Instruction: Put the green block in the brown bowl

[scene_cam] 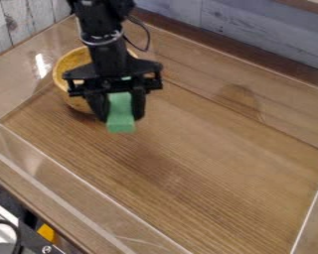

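Bowl at left on the counter, mostly hidden behind the arm; only its left rim and part of the inside show. Gripper points down, pinching the block between its fingers. Block is off the counter, just in front of the bowl, long axis near vertical, lower end tilted slightly toward the camera. Its top is hidden in the gripper.

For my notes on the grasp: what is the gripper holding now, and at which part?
The gripper holds the green block by its upper end, jaws on opposite sides; the lower end hangs free.
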